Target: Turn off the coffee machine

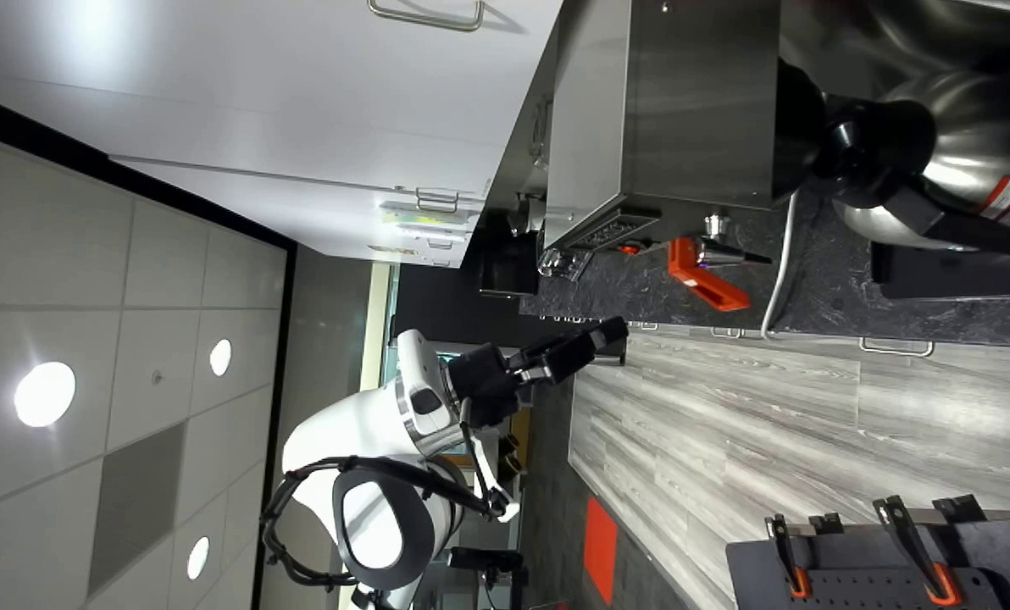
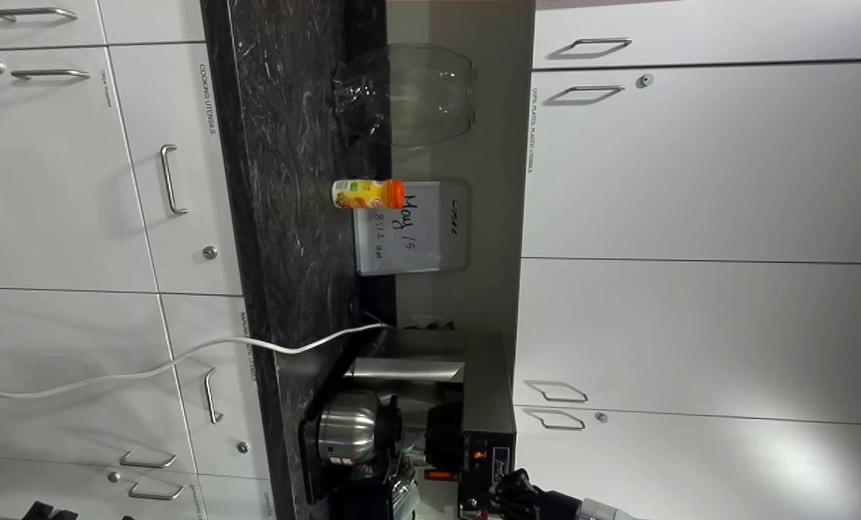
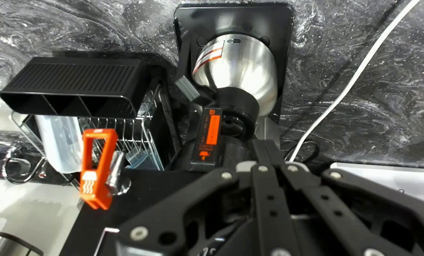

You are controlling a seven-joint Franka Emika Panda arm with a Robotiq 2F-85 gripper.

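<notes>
In the wrist view's lower right, empty jaws meet, presumably for pressing the coffee machine's [image 1: 683, 127] switch [image 1: 630, 248].

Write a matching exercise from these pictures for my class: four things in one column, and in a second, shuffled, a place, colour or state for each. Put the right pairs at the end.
Things
1. Lever
2. Pot
3. Cord
4. Whiteboard

Places, colours and states
A. Runs over the edge of the counter
B. Bears handwriting
C. Orange
D. Stands on the black base of the machine

Right pairs: 1-C; 2-D; 3-A; 4-B
</notes>
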